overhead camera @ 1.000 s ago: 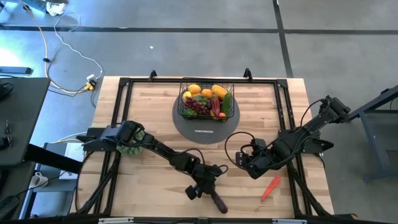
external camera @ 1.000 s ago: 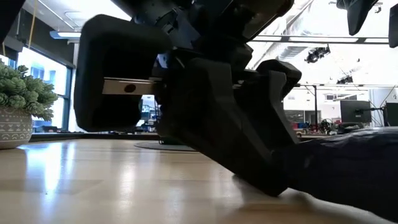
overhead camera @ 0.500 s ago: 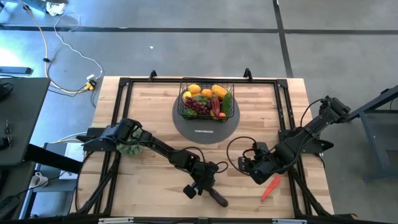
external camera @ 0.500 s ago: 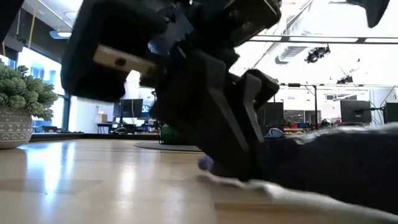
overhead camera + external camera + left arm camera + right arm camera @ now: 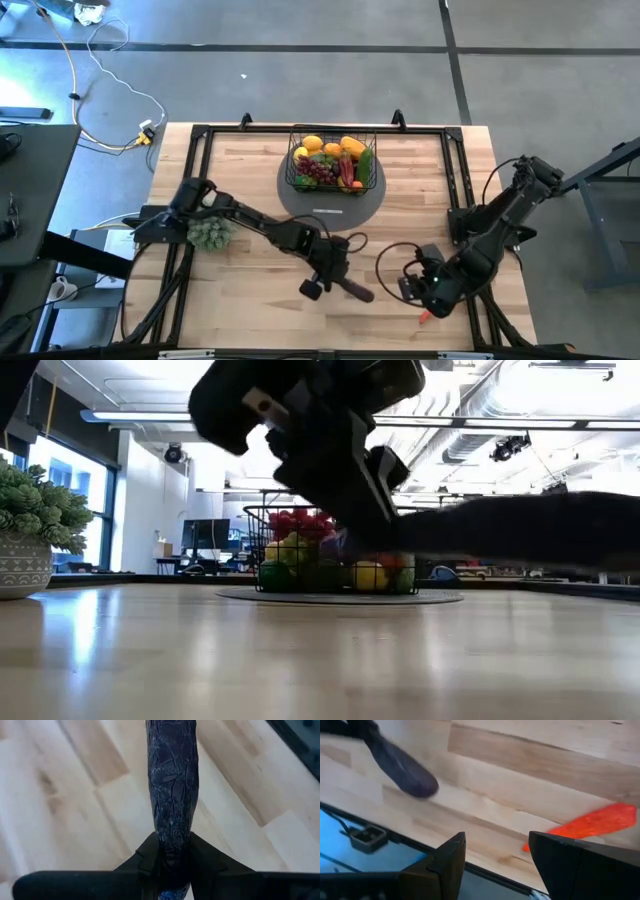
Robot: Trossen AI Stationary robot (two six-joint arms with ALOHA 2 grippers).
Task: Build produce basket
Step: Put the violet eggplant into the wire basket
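We judge the task to be nearly finished. The basket (image 5: 334, 163) stands on a round grey disc (image 5: 331, 200) at the far side of the table (image 5: 250, 200), well beyond both claws, and it is already heaped with produce (image 5: 330, 160): lemons, orange pieces, red grapes, a green piece.

Two pieces are still outside. The left gripper (image 5: 328, 283) is closed on the aubergine (image 5: 354, 290); in its wrist view the dark wrinkled body (image 5: 171, 795) sticks out forward from between the two fingers (image 5: 202, 855), above the wood. In the low view it seems lifted clear of the table.

The right gripper (image 5: 424, 292) has its fingers (image 5: 447, 857) spread apart and holds nothing. The orange-red carrot (image 5: 590, 825) lies on the table just beside it, toward the near edge.

So we think what remains is to carry the aubergine into the basket, then to pick up the carrot.
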